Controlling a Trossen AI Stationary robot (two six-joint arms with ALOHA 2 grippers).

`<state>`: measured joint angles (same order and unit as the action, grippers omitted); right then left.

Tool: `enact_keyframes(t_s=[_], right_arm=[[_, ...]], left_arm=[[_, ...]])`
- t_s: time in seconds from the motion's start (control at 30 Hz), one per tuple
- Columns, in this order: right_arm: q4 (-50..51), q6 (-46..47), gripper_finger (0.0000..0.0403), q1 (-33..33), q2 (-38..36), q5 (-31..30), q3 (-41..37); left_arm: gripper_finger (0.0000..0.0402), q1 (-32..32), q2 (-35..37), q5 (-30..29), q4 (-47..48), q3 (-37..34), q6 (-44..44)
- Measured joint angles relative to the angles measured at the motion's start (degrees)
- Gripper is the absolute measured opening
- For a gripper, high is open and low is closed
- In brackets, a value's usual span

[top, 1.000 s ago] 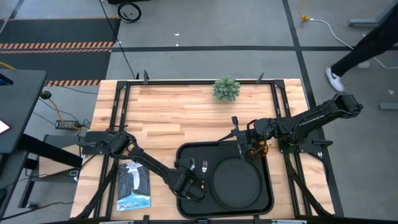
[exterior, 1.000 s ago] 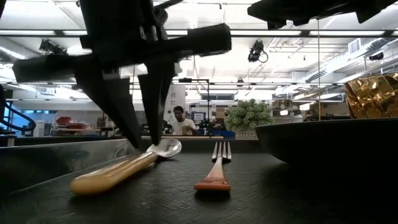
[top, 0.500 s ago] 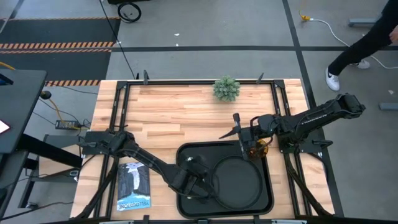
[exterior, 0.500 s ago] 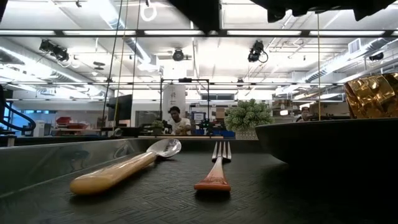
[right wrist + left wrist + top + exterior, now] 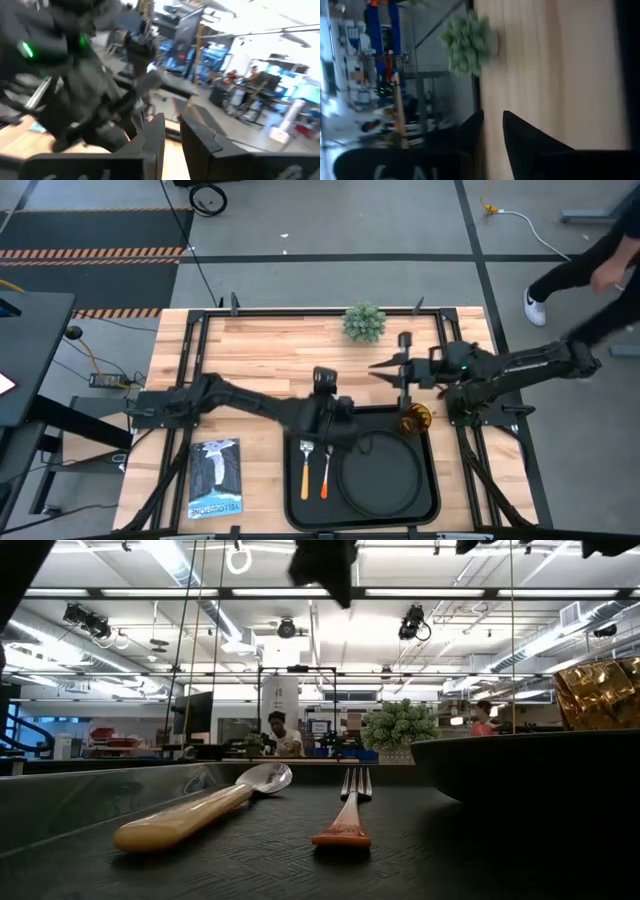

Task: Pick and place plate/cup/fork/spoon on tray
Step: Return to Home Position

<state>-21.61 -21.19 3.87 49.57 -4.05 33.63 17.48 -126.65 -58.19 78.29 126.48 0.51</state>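
Observation:
The black tray [image 5: 295, 510] lies at the table's near edge. On its left part lie the orange-handled spoon [image 5: 305, 468] and, to its right, the fork [image 5: 326, 470], side by side with handles toward the near edge; both also show in the low view, the spoon [image 5: 200, 810] and the fork [image 5: 345, 810]. The round black plate [image 5: 380, 475] sits in the tray's middle. The amber cup [image 5: 415, 420] stands at the tray's far right corner. My left gripper [image 5: 325, 380] is raised above the tray's far edge, empty, with a narrow gap between its fingers [image 5: 492, 117]. My right gripper [image 5: 378, 365] is raised beyond the tray, empty, also with a narrow gap [image 5: 172, 120].
A small green potted plant [image 5: 364, 322] stands at the table's far edge. A booklet [image 5: 215, 478] lies left of the tray. A person [image 5: 590, 270] walks on the floor beyond the table's right side. Bare wood lies between the tray and the plant.
My left gripper has risen from the spoon on the tray's left part and gone toward the table's far edge; the spoon and fork lie still. My right gripper has risen from beside the cup and gone toward the far edge; the cup stays in the tray's corner.

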Motion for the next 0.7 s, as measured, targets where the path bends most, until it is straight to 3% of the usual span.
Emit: enact_keyframes(t_s=[0.13,0.27,0.47,0.7], right_arm=[[4.7,1.4,0.0066,0.2,-6.3,-2.7,0.0],[10.5,5.5,0.0066,0.8,-11.2,-3.7,0.0],[17.3,8.4,0.0066,1.7,-13.8,-3.8,0.0],[20.0,12.0,0.0066,3.3,-15.0,-3.8,-1.5]], left_arm=[[0.0061,-2.6,0.4,0.4,7.7,0.0,7.9],[0.0041,-4.8,3.6,2.3,9.4,0.0,8.1],[0.0012,-7.8,10.1,14.8,5.6,-0.6,2.9],[0.0009,-9.0,16.1,24.9,-4.1,-9.7,3.1]])
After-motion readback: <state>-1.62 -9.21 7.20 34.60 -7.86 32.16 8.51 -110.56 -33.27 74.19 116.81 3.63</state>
